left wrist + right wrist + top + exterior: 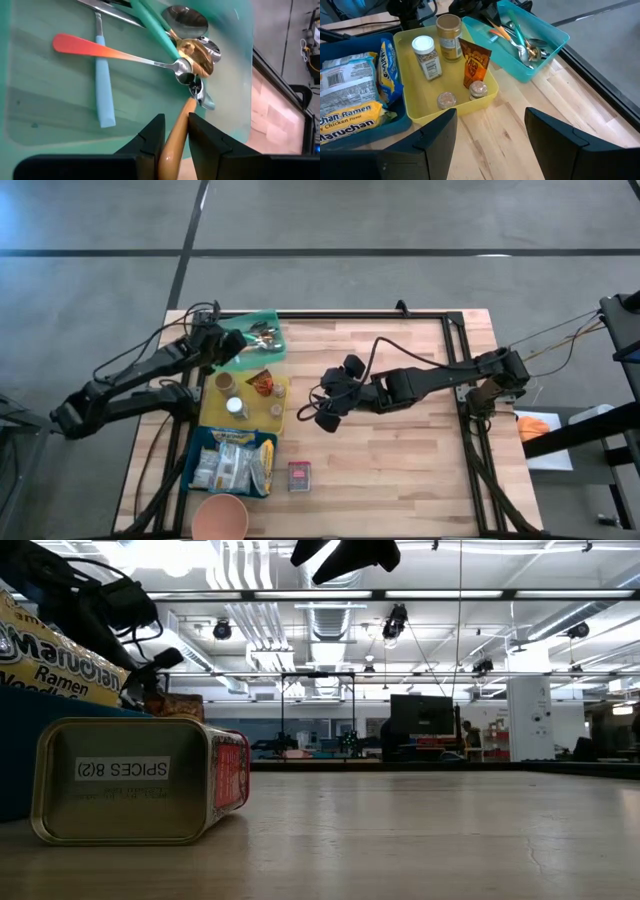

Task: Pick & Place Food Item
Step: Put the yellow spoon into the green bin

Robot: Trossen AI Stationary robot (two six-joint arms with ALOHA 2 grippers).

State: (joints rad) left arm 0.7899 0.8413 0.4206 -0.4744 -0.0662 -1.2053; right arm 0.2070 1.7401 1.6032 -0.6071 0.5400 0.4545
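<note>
A teal tray (262, 338) at the table's far left holds several spoons and other cutlery. My left gripper (176, 120) reaches into it and is shut on an orange-handled spoon (186, 107). Food sits in front of the tray: spice jars and a brown packet in a yellow tray (415, 117), and ramen packs (235, 465) in a blue bin (200, 442). A spice tin (299, 475) lies on its side on the wood. My right gripper (326, 412) hangs open above the table's middle with nothing between its fingers (435, 140). My left gripper pinches the spoon's orange handle (172, 142) between its two fingers, which lie across it. The fingers slant down from the table's left side. The handle rises between the fingers, and the spoon's other end (196, 95) lies among the spoons in the teal tray.
A peach-coloured cup (220, 518) stands at the near left edge. A black frame (455, 330) runs along the table's far and right sides. Bare wood (400, 470) stretches to the right of the trays.
</note>
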